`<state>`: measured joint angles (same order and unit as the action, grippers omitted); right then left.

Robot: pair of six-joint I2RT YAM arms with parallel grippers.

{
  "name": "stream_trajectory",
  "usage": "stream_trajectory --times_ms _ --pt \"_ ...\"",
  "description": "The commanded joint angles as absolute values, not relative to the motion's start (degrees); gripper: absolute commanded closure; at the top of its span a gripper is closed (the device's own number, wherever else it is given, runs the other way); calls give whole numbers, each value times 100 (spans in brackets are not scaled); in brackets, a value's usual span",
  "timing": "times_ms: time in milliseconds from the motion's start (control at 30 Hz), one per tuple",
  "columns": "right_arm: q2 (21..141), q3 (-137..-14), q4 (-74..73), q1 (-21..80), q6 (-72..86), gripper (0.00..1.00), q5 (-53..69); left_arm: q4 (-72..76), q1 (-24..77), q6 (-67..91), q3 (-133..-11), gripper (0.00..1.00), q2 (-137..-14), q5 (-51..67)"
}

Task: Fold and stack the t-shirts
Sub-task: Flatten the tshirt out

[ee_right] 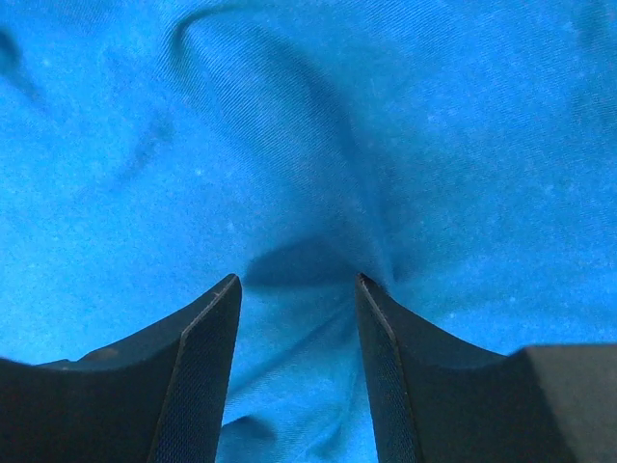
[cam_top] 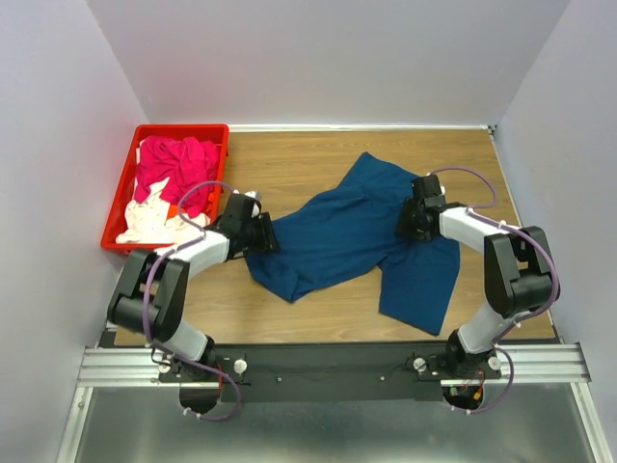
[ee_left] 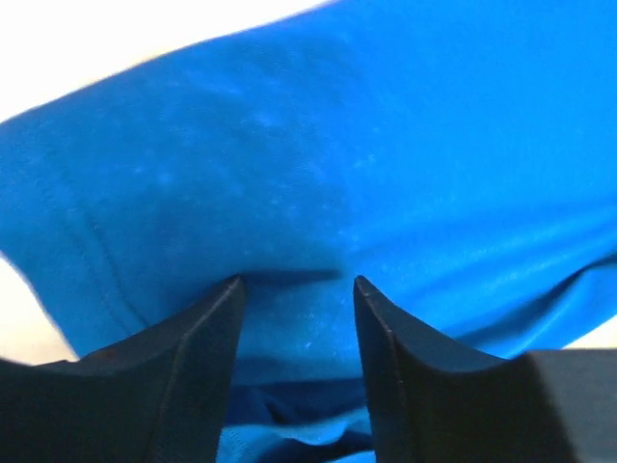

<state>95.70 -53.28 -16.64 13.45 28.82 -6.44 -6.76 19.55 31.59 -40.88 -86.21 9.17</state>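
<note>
A dark navy blue t-shirt (cam_top: pixel 347 236) lies crumpled and partly spread across the middle of the wooden table (cam_top: pixel 289 159). My left gripper (cam_top: pixel 268 236) is down at the shirt's left edge. In the left wrist view its jaws stand apart with blue cloth (ee_left: pixel 318 174) and a hem fold between them, gripper (ee_left: pixel 297 282). My right gripper (cam_top: pixel 410 224) rests on the shirt's right part. Its jaws also stand apart, tips pressed into the wrinkled cloth (ee_right: pixel 289 145), gripper (ee_right: pixel 297 280). More t-shirts, a magenta-pink one (cam_top: pixel 178 164) and a white one (cam_top: pixel 149 224), lie heaped in the crate.
A red plastic crate (cam_top: pixel 178 129) stands at the back left of the table, close to the left wall. White walls close in the table on the left, back and right. Bare wood shows behind and in front of the navy shirt.
</note>
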Motion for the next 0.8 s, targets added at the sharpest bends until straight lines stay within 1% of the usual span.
stream_trajectory --times_ms 0,67,100,133,200,267,300,333,367,400,433,500,533,567,600,633,733,767 --pt "9747 -5133 -1688 950 3172 42 -379 -641 1705 3112 -4541 43 -9429 1099" --pt "9852 -5150 -1565 731 3260 43 -185 -685 1627 3033 -4841 44 -9939 1090" --pt "9896 -5176 -1512 651 3304 43 -132 -825 1574 3128 -5234 44 -10106 1099" --pt "10018 -5212 -1433 511 3400 43 -36 -844 1521 2981 -5464 47 -10421 1255" --pt "10133 -5378 -1345 405 3498 43 -35 -1211 1477 2962 -6342 51 -10834 986" --pt "10326 -5571 -1345 317 3516 43 -35 -1449 1468 2839 -6975 51 -11055 758" --pt "10379 -5659 -1353 308 3498 43 -53 -1720 1459 2752 -7640 51 -11152 608" --pt "10406 -5843 -1354 308 3481 43 -96 -1836 1450 2716 -7960 51 -11388 441" --pt "10441 -5932 -1362 308 3454 42 -149 -2107 1441 2681 -8276 48 -11504 161" --pt "10433 -6098 -1362 308 3350 42 -193 -2222 1433 2602 -8810 39 -11653 80" --pt "10407 -6161 -1362 316 3270 41 -159 -2302 1424 2575 -8989 34 -11663 36" --pt "10206 -6275 -1362 325 3051 39 -36 -2251 1468 2575 -9044 28 -11506 -174" --pt "10091 -6293 -1362 334 2867 38 182 -2198 1563 2584 -8826 23 -11192 -289" --pt "9994 -6284 -1371 351 2796 37 228 -2154 1660 2575 -8676 20 -11014 -429" --pt "9889 -6267 -1371 430 2734 37 272 -2092 1783 2584 -8335 18 -10821 -822" --pt "9618 -6214 -1380 570 2620 36 281 -2074 2115 2593 -8158 15 -10463 -1305" --pt "9133 -5960 -1389 886 2435 35 132 -2144 2705 2689 -7542 14 -9951 -2002" --pt "9010 -5889 -1406 1105 2417 35 80 -2319 3046 2803 -7437 15 -9897 -2343"
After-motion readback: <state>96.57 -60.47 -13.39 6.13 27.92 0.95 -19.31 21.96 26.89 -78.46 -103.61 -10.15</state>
